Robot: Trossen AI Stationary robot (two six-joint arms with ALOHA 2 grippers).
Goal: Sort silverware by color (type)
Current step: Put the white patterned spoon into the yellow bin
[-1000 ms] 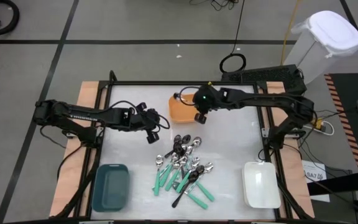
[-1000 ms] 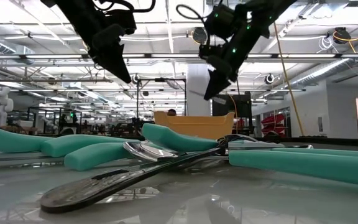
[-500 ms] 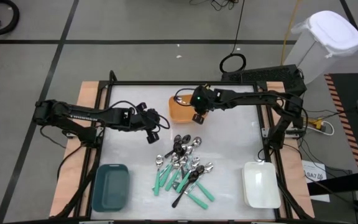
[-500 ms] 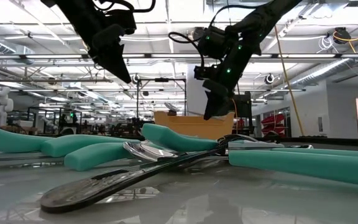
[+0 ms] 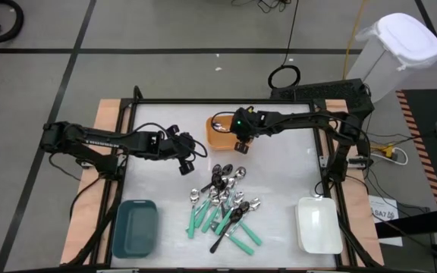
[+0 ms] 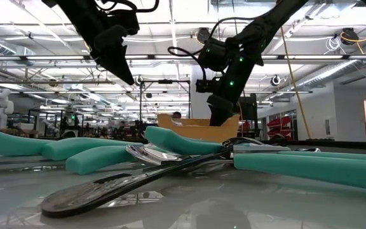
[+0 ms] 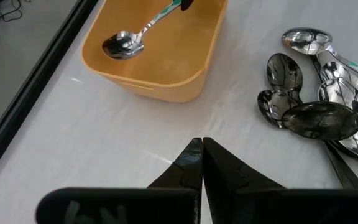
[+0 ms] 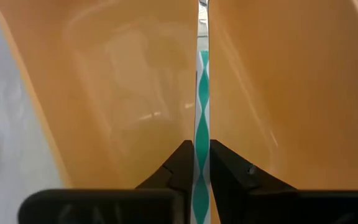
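My right gripper reaches down into the orange tray at the table's far middle, shut on a spoon with a silver bowl and a teal-and-white handle. The rest of the silverware, with teal-handled, silver and black spoons, lies heaped on the table's near middle. My left gripper hangs shut above the bare table, left of the heap, and holds nothing. My right gripper pinches the spoon's handle between its two fingers, near the handle's free end. It comes slanting down from the table's right, and the handle runs on forward from the fingertips. The spoon's bowl is low inside the orange tray; I cannot tell whether it touches the floor.
A teal tray stands at the near left and a white tray at the near right. A black frame edges the table. Bare tabletop lies between the orange tray and the heap.
My right gripper has come down with the spoon, so its fingers and the spoon now sit inside the orange tray.
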